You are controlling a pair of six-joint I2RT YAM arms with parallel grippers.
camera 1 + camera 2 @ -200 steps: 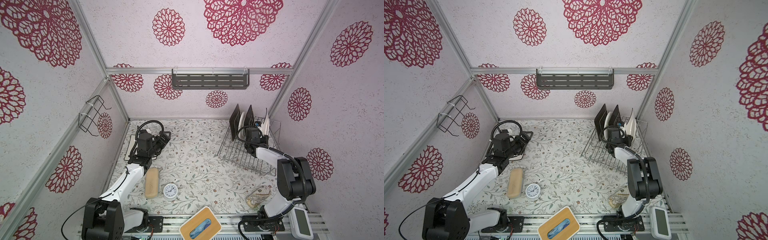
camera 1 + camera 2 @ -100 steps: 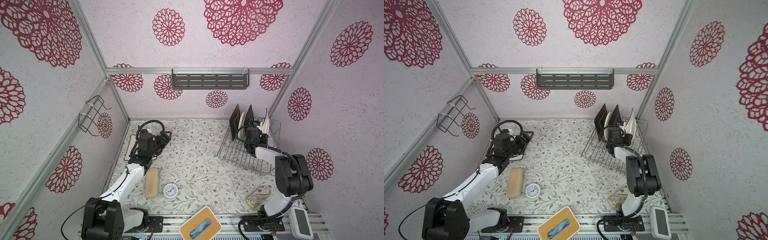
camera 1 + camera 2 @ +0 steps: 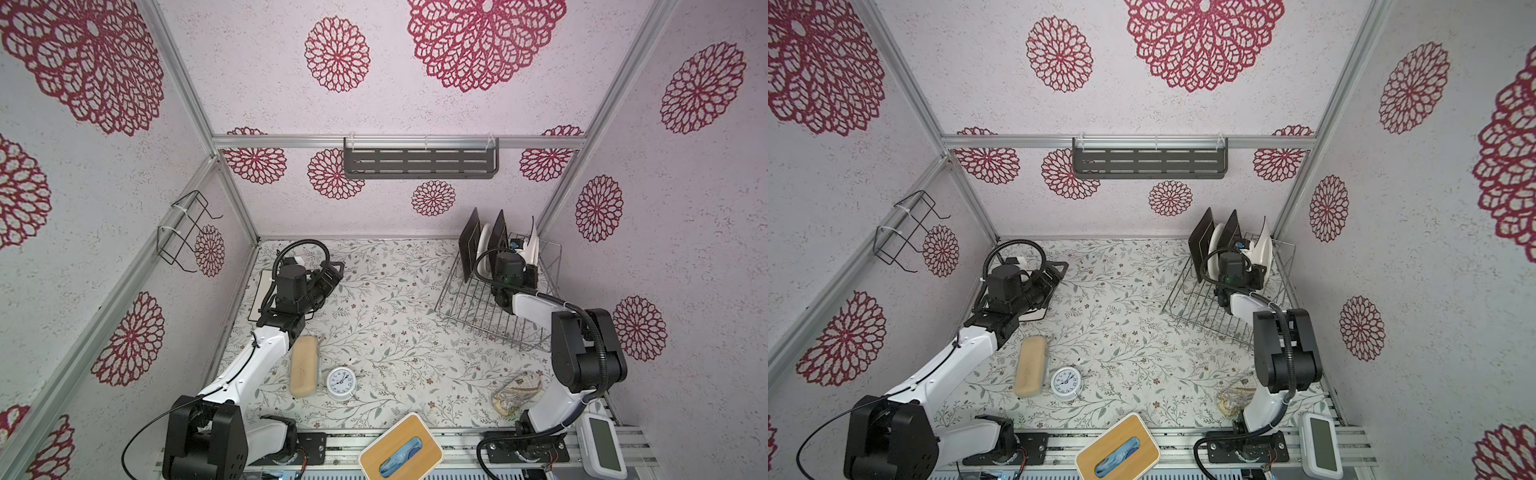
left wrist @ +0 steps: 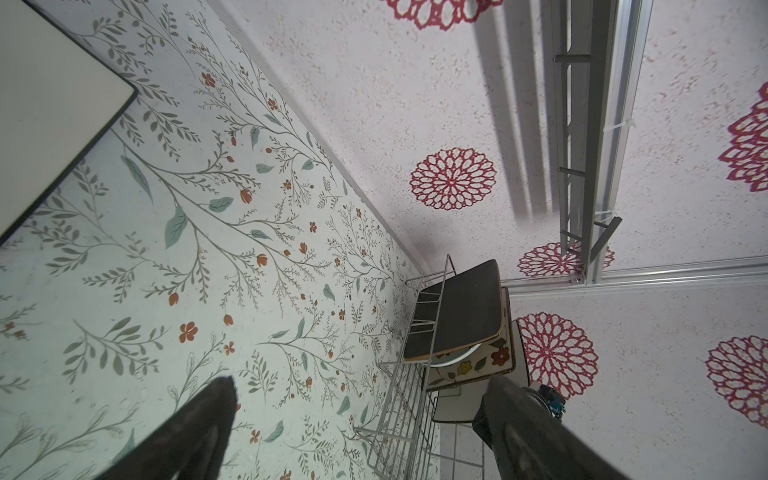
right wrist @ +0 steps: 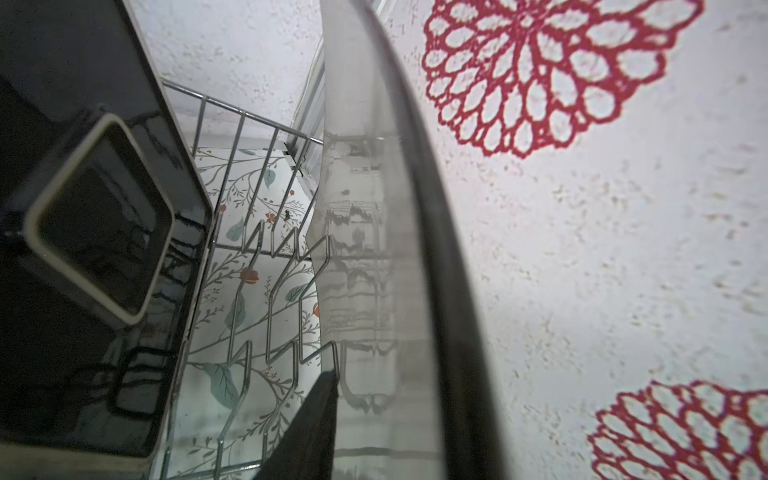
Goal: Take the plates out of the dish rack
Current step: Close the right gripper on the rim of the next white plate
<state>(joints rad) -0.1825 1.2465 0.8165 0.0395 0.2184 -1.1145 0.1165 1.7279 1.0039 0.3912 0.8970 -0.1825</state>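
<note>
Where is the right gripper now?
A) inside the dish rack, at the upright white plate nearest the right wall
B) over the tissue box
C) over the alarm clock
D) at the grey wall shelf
A: in a top view the right gripper reaches into the dish rack, right beside the upright white plate.

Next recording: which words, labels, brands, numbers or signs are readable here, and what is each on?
No text can be quoted; nothing reads clearly.
On the alarm clock: dial numerals, too small to read.
On the white device: grey screen, nothing legible.
On the wood-topped box: a blue patch in the slot, no lettering visible.
</note>
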